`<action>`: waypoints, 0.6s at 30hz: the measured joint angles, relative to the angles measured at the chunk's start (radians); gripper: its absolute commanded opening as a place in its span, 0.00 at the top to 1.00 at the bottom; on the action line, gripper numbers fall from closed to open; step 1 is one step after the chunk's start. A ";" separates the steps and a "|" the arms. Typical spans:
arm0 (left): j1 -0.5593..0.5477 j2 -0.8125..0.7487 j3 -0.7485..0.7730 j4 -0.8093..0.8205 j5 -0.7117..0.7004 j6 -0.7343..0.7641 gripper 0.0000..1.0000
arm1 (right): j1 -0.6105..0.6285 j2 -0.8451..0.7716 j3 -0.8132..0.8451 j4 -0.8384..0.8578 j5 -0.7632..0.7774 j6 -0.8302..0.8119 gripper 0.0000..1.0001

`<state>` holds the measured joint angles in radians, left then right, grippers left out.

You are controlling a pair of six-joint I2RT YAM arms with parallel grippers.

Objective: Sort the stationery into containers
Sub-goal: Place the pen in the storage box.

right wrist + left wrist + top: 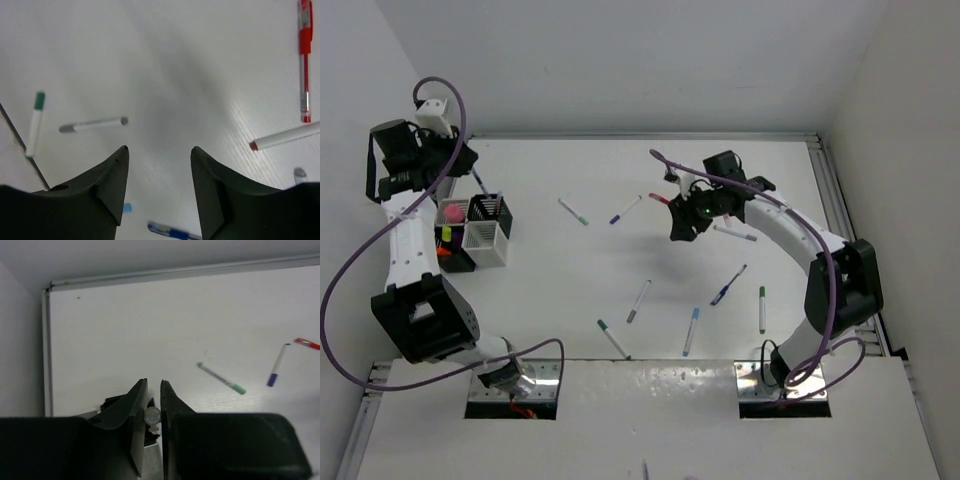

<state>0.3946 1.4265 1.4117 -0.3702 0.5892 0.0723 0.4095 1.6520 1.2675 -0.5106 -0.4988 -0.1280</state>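
Overhead, the left hand (472, 172) hangs above the mesh holders (486, 238) and the right hand (685, 218) above loose pens (638, 300); left wrist view, its fingers (134, 412) pinch nearly shut on a pen (152, 415) pointing end-on at the camera; right wrist view, that hand stands half open, empty.

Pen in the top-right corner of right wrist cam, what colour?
The pen is red with grey bands; the right wrist view shows it best.
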 measured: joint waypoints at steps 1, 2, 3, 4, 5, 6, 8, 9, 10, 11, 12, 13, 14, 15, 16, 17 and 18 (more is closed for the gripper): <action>0.014 0.018 0.000 0.000 -0.022 0.013 1.00 | -0.011 -0.008 -0.019 -0.021 -0.003 -0.045 0.50; 0.022 0.037 0.000 -0.001 -0.039 0.023 1.00 | -0.023 -0.012 -0.030 -0.043 -0.008 -0.084 0.52; 0.027 0.064 0.001 -0.002 -0.062 0.034 1.00 | -0.037 -0.014 -0.035 -0.069 -0.013 -0.122 0.53; 0.027 0.085 0.001 -0.002 -0.078 0.043 1.00 | -0.055 -0.015 -0.037 -0.092 -0.019 -0.166 0.54; 0.028 0.111 0.001 -0.004 -0.095 0.051 1.00 | -0.074 -0.015 -0.038 -0.115 -0.025 -0.210 0.55; 0.029 0.131 0.001 -0.004 -0.111 0.057 1.00 | -0.094 -0.015 -0.038 -0.140 -0.031 -0.256 0.56; 0.031 0.156 -0.004 0.002 -0.136 0.069 1.00 | -0.130 -0.015 -0.038 -0.195 -0.038 -0.345 0.57; 0.032 0.161 -0.011 0.010 -0.148 0.075 1.00 | -0.148 -0.015 -0.038 -0.222 -0.041 -0.391 0.58; 0.033 0.162 -0.020 0.017 -0.158 0.080 1.00 | -0.160 -0.015 -0.038 -0.245 -0.042 -0.433 0.59; 0.033 0.162 -0.026 0.023 -0.166 0.084 1.00 | -0.172 -0.015 -0.038 -0.272 -0.044 -0.479 0.59; 0.033 0.163 -0.028 0.029 -0.171 0.087 1.00 | -0.179 -0.015 -0.038 -0.297 -0.045 -0.520 0.60; 0.032 0.166 -0.028 0.034 -0.175 0.090 1.00 | -0.183 -0.014 -0.038 -0.320 -0.047 -0.563 0.60; 0.032 0.169 -0.028 0.044 -0.177 0.093 1.00 | -0.185 -0.014 -0.038 -0.344 -0.048 -0.605 0.60; 0.032 0.174 -0.028 0.058 -0.178 0.098 0.98 | -0.186 -0.013 -0.038 -0.376 -0.051 -0.660 0.60; 0.033 0.179 -0.028 0.068 -0.179 0.100 0.96 | -0.186 -0.012 -0.038 -0.393 -0.052 -0.693 0.59; 0.033 0.185 -0.028 0.076 -0.178 0.104 0.89 | -0.186 -0.008 -0.038 -0.414 -0.053 -0.742 0.59; 0.033 0.193 -0.028 0.082 -0.177 0.107 0.65 | -0.186 -0.003 -0.038 -0.436 -0.053 -0.790 0.58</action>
<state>0.4278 1.6192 1.3834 -0.2878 0.4122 0.1795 0.2237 1.6485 1.2297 -0.9470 -0.5514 -0.9176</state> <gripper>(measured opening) 0.196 0.407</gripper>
